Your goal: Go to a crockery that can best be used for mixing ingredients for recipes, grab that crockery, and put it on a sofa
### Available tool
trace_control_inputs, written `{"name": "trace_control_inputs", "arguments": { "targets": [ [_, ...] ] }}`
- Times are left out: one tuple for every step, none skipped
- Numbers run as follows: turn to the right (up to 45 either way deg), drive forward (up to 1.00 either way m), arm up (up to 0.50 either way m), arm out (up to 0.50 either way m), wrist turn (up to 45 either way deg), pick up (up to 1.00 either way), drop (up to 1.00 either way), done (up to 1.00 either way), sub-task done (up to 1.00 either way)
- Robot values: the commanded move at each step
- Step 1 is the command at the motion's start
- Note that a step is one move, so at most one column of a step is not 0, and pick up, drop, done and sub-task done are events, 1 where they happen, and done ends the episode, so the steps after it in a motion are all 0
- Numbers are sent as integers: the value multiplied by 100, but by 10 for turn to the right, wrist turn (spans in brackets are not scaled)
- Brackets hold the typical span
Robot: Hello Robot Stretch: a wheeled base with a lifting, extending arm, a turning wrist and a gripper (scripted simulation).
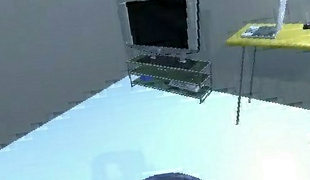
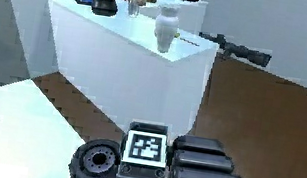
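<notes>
My tool (image 2: 99, 167) was nearest, low in the arm side view; I could not tell if it held anything. The dark bowl (image 2: 101, 4) stood far off on the white counter (image 2: 125, 63). I judged it rigid, breakable and rather heavy, best gripped at its rim.

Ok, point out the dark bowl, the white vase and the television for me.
dark bowl (image 2: 102, 5), arm side view, on its outer wall.
white vase (image 2: 165, 33), arm side view, on its belly.
television (image 1: 162, 24), forward view, middle of its dark screen.

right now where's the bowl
In the arm side view's upper left, the dark bowl sits on the white counter, left of the white vase.
</notes>
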Motion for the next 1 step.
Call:
{"name": "trace_control_inputs", "arguments": {
  "targets": [
    [0, 60, 0, 0, 0, 0, 0, 0, 0]
  ]
}}
